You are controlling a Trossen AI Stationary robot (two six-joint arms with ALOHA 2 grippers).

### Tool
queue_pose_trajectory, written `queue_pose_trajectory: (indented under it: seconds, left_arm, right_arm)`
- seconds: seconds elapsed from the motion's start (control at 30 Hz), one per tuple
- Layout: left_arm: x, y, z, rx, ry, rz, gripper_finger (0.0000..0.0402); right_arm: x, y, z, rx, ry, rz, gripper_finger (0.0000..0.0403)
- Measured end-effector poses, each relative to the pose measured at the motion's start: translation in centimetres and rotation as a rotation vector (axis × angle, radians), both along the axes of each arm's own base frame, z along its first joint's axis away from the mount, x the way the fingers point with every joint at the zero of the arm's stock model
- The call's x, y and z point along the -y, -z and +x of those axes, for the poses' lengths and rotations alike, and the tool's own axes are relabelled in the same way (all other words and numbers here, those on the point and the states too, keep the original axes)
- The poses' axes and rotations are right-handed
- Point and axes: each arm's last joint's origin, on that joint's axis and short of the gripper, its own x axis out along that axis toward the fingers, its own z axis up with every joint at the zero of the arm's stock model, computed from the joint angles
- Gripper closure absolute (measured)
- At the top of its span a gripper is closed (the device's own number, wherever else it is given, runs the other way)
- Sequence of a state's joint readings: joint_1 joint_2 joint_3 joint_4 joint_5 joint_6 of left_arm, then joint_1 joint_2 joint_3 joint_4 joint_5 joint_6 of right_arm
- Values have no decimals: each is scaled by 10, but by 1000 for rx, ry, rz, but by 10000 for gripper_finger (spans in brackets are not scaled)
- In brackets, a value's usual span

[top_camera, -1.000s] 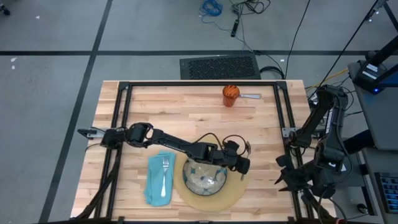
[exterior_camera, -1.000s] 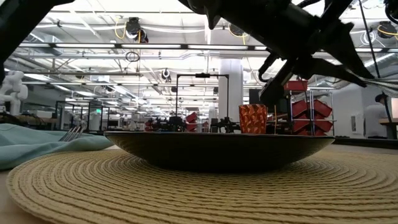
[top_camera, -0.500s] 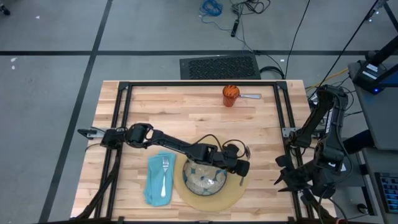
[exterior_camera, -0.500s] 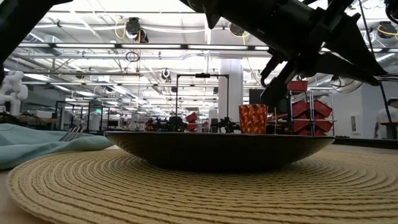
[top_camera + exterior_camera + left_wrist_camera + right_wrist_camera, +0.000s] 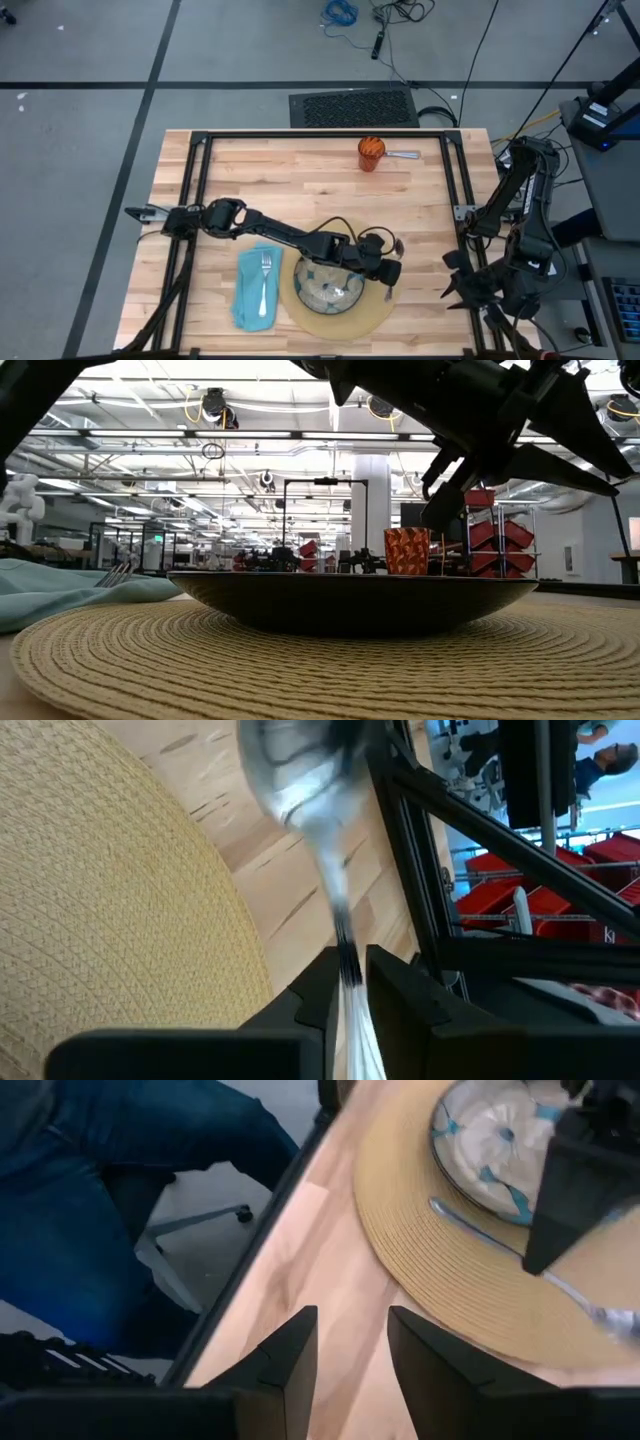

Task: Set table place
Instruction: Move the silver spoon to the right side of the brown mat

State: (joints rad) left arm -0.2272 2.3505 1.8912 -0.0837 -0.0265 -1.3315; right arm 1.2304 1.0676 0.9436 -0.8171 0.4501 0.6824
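A green-patterned plate [image 5: 328, 285] sits on the round tan placemat [image 5: 350, 318]. To its left the teal napkin [image 5: 252, 292] lies flat with the fork [image 5: 264, 275] on top. My left gripper [image 5: 388, 268] is over the mat's right edge, shut on the spoon [image 5: 480, 1232], whose bowl [image 5: 290, 770] points toward the far edge. The orange cup [image 5: 371, 153] stands at the far edge with a silver utensil [image 5: 403, 154] beside it. My right gripper [image 5: 350, 1350] waits part open over the table's right side. My left gripper pinches the spoon's handle [image 5: 346, 958] between its two fingers, about midway along it. The fingers slant down from the table's left and lie across the handle. The handle's free end [image 5: 436, 1206] is low at the placemat beside the plate; whether it rests there I cannot tell.
A black frame [image 5: 455, 200] runs along the table's edges. A seated person's legs [image 5: 110, 1190] and a chair base are at the near edge. Bare wood [image 5: 290, 185] lies between the placemat and the cup.
My left gripper has stayed over the mat's right edge and has turned a little at the wrist, the spoon turning with it.
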Motion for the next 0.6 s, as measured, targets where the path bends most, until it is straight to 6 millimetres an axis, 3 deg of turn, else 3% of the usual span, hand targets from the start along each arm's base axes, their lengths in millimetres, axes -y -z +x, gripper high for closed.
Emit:
queue_pose_trajectory:
  seconds: [0.6]
  left_arm:
    - [5,0,-1,14,86,61,344]
  right_arm:
    - [-3,-2,2,23,16,36,287]
